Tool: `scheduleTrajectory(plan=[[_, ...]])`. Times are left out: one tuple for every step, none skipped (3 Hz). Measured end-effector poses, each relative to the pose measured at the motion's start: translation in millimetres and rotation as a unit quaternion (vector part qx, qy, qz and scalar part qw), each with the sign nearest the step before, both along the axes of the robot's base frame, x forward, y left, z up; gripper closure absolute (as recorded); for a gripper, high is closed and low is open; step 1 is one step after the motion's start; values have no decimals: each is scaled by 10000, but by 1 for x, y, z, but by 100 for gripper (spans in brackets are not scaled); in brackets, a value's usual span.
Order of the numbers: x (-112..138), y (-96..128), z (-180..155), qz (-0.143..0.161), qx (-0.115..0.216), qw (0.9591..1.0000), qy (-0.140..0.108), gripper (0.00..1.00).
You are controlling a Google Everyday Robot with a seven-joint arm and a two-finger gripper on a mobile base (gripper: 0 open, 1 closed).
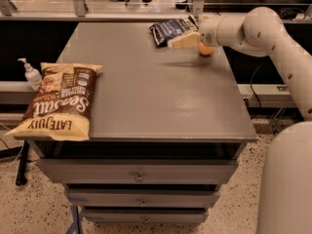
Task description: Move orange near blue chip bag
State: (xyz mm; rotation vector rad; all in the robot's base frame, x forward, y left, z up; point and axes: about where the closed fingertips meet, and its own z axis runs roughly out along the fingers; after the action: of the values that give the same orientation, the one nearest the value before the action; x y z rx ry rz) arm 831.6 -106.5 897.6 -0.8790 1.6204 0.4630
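Far to the left of the blue chip bag [170, 29] and nearer the camera, a pump bottle [30, 73] stands off the tabletop [146, 91]. Beside it a large brown-and-yellow Late July bag [59, 101] lies flat and overhangs the front-left corner, well apart from the blue chip bag.

The blue chip bag itself lies crumpled at the back of the tabletop. The end effector [183, 40] hangs at the bag's near right corner, overlapping its edge. It is apart, but I cannot tell whether it touches the bag.

Just right of the blue chip bag, the orange [206, 49] sits low by the tabletop's right edge, partly tucked under the wrist of the arm [263, 30]. It rests free and is not gripped.

The orange is probably firm, smooth and light, but it would roll readily, and an off-centre pinch may squirt it sideways. The sound hold is across its widest middle, with even pressure on opposite sides. So near the edge, it wants a gentle set-down. The bag next to it is soft and crinkly and would shift if nudged.
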Motion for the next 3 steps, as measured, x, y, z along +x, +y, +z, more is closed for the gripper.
scheduleTrajectory(plan=[[-4,53,63,691,588,9944,-546,15],[-11,76,102,1058,855,9869,-871,13],[-17,72,117,1123,911,9845,-993,0]])
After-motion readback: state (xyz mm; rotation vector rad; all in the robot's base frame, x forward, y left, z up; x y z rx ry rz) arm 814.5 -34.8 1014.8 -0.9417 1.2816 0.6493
